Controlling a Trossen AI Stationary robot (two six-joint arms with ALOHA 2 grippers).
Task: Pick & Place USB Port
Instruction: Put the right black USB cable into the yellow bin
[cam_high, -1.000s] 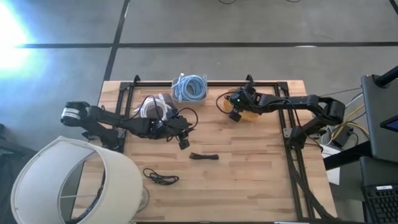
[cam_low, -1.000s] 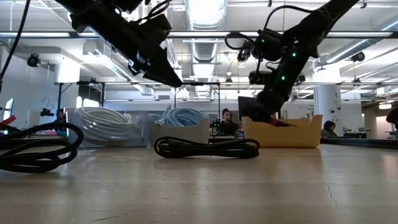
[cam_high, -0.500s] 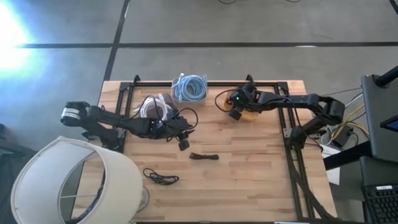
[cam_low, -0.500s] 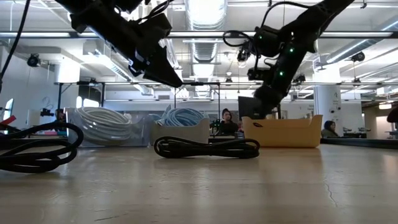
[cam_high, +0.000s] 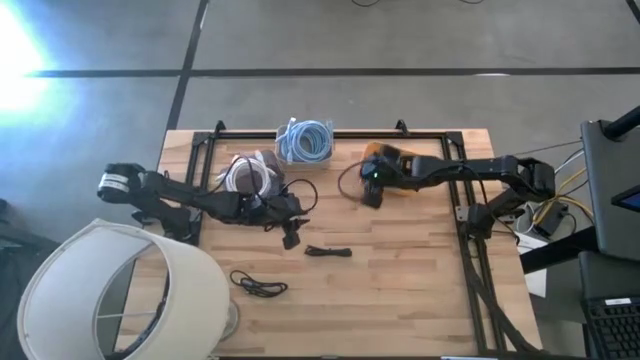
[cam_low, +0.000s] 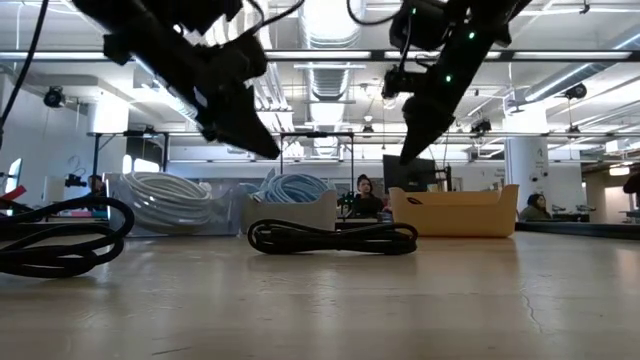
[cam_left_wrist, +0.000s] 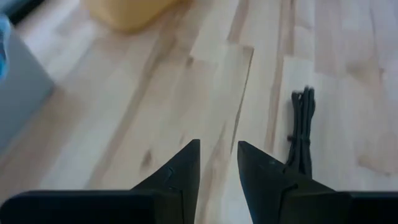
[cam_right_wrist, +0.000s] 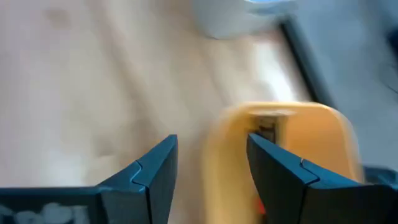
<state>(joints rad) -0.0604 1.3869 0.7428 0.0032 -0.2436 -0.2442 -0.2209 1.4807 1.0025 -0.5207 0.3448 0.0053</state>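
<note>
A black bundled USB cable (cam_high: 328, 251) lies flat on the wooden table, also in the low view (cam_low: 332, 237) and the left wrist view (cam_left_wrist: 301, 134). My left gripper (cam_high: 291, 238) hovers open just left of it, with nothing between its fingers (cam_left_wrist: 219, 152). My right gripper (cam_high: 371, 196) is open and empty above the table, beside the yellow bin (cam_high: 397, 165). The right wrist view shows that bin (cam_right_wrist: 298, 143) just past its fingers, with a small dark thing inside (cam_right_wrist: 267, 127).
A second black cable (cam_high: 258, 286) lies near the front left. A bin of blue cable (cam_high: 305, 140) and one of white cable (cam_high: 245, 172) stand at the back. A white lampshade (cam_high: 110, 290) overlaps the table's near left corner.
My right gripper has risen from over the yellow bin and swung toward the table's left and near side, but the arm still hides part of the bin from above.
</note>
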